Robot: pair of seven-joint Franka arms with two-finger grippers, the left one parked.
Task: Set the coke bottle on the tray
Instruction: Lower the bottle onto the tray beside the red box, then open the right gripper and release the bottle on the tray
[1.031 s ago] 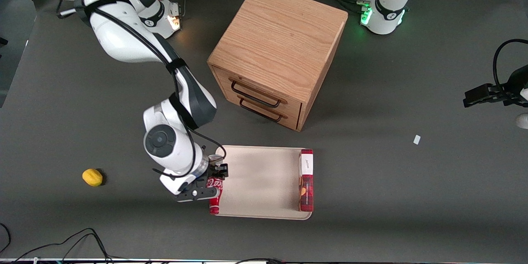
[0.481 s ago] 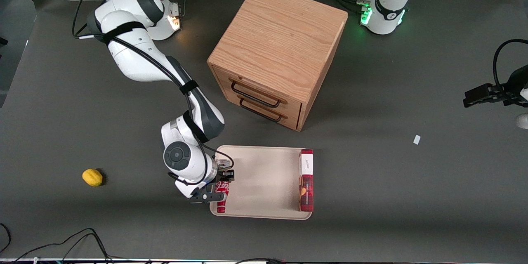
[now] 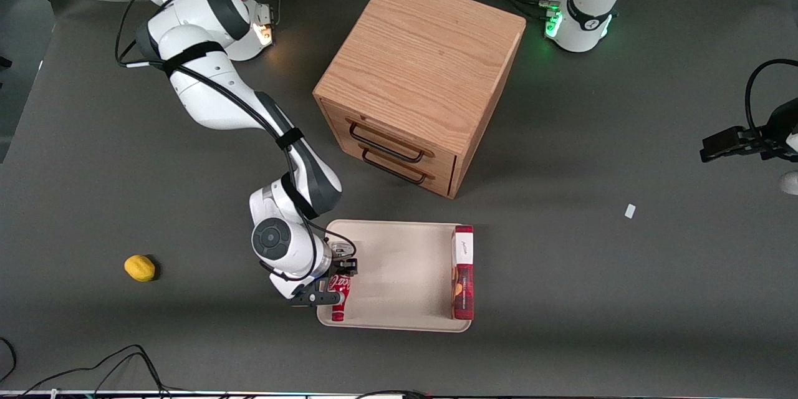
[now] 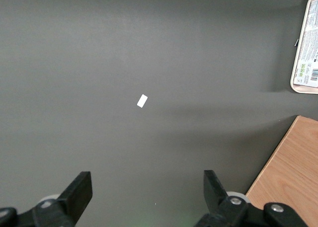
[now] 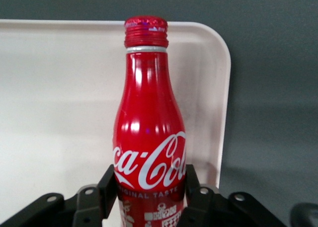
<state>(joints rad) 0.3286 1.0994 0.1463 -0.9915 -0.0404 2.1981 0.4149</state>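
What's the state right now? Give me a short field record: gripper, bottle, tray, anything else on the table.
gripper: shut on the coke bottle, over the tray's end toward the working arm
coke bottle: lying lengthwise in the gripper, over the tray, near its rim
tray: beige, in front of the cabinet's drawers
red box: on the tray, along the end toward the parked arm
cabinet: both drawers closed
lemon: on the table, toward the working arm's end

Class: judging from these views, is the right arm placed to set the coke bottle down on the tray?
Probably yes: the gripper holds the coke bottle over bare tray; the red box lies well aside.
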